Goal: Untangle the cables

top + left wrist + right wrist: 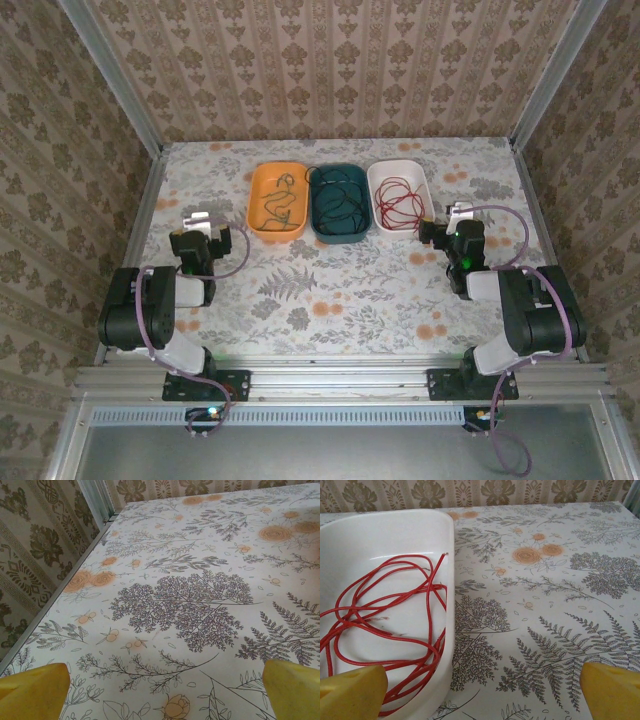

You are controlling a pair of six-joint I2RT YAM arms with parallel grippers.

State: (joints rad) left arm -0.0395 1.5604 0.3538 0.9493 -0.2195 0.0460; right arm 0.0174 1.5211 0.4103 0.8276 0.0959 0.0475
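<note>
Three trays are sitting side by side at the far centre of the floral table.

- The orange tray, on the left, is holding a grey-green cable.
- The teal tray, in the middle, is holding a green cable.
- The white tray, on the right, is holding a red cable, which is lying in loose loops entirely inside the tray wall.

The left gripper is hovering over bare table, near and to the left of the orange tray. Its yellow pads are standing fully apart and gripping nothing.

The right gripper is hovering at the near right corner of the white tray. Its jaws are spread wide and are straddling the tray rim. They are touching neither the tray nor the cable, and are holding nothing.
</note>
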